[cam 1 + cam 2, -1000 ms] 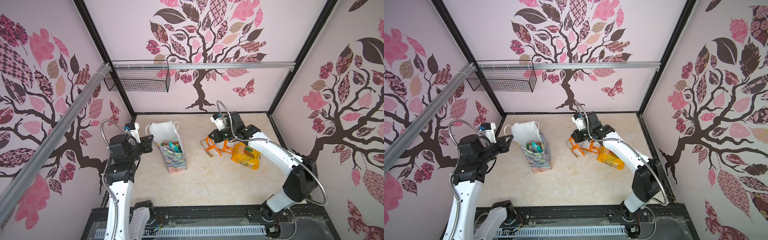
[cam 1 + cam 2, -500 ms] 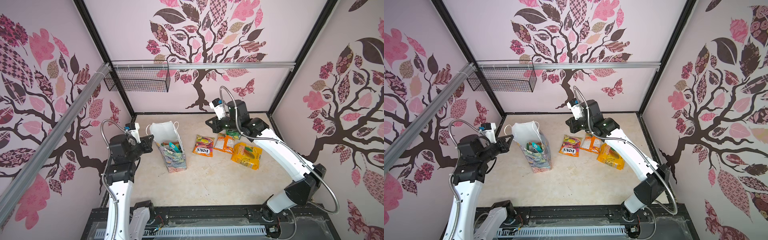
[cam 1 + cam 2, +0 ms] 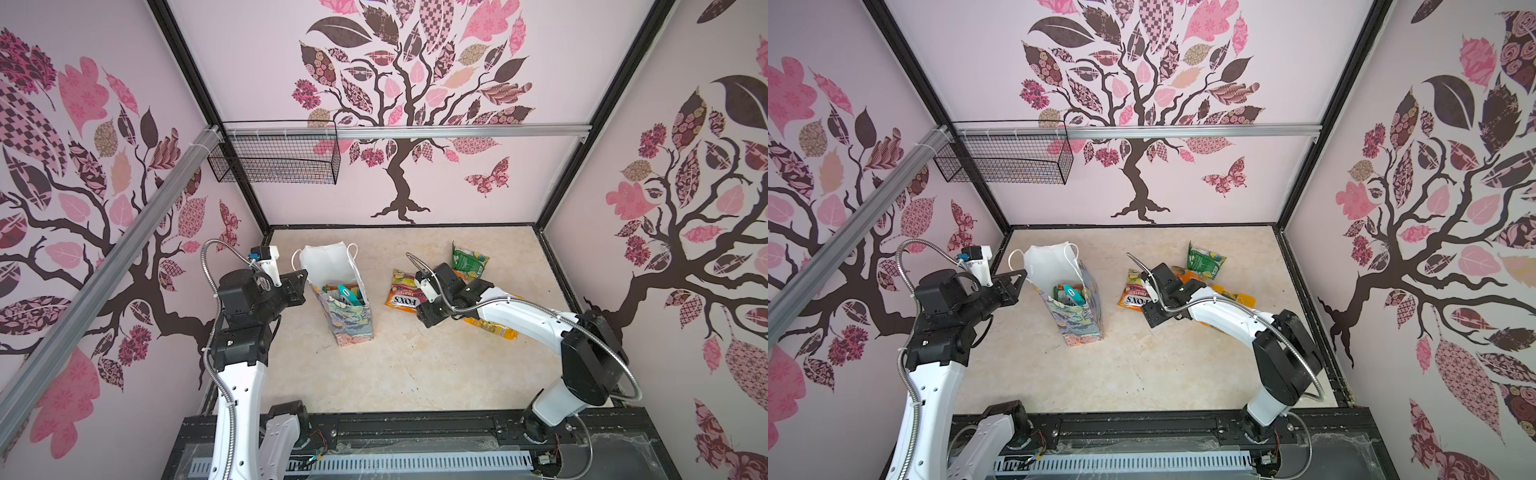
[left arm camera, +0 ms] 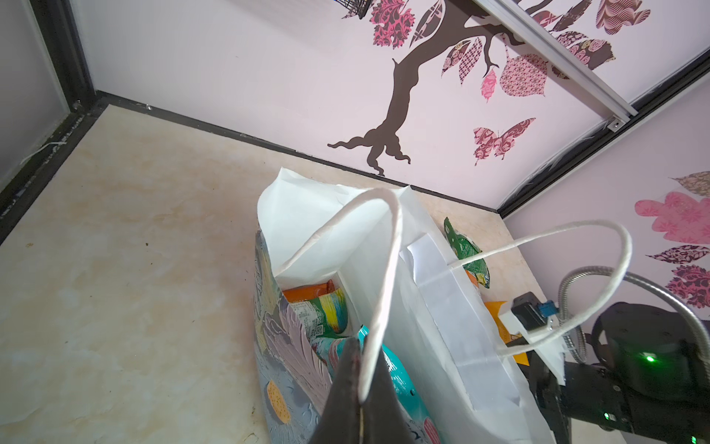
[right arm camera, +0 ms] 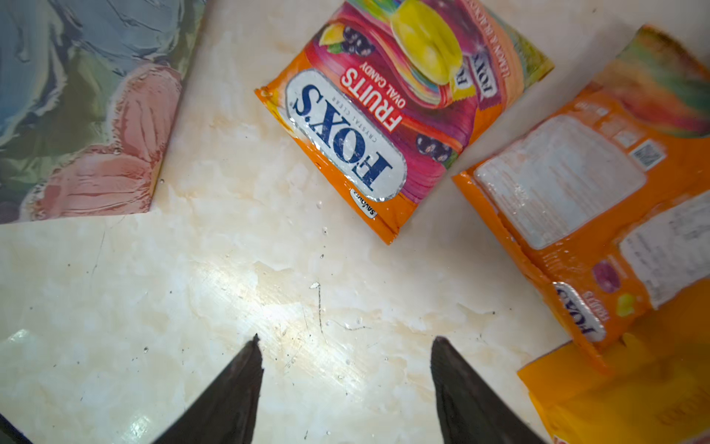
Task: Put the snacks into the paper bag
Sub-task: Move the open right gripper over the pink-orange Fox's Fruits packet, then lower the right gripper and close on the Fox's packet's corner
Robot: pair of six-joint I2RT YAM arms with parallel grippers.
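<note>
the beige worktop [image 3: 399, 365] carries everything. the paper bag [image 3: 351, 324] stands upright and open on its left part, and it has several snacks [image 3: 345, 293] inside, among them a teal one and an orange one. to the right of the bag, apart from it, four more lie on the worktop: a yellow-orange packet [image 3: 498, 329] partly under the right arm, an orange packet [image 5: 576, 184] face down, the fox's fruits packet [image 3: 405, 297] nearest the bag, and a green packet [image 3: 468, 259] toward the back wall. the right jaws are open and empty above bare worktop near the fox's fruits packet. the left jaws are closed on one white cord handle [image 4: 384, 269] of the bag.
</note>
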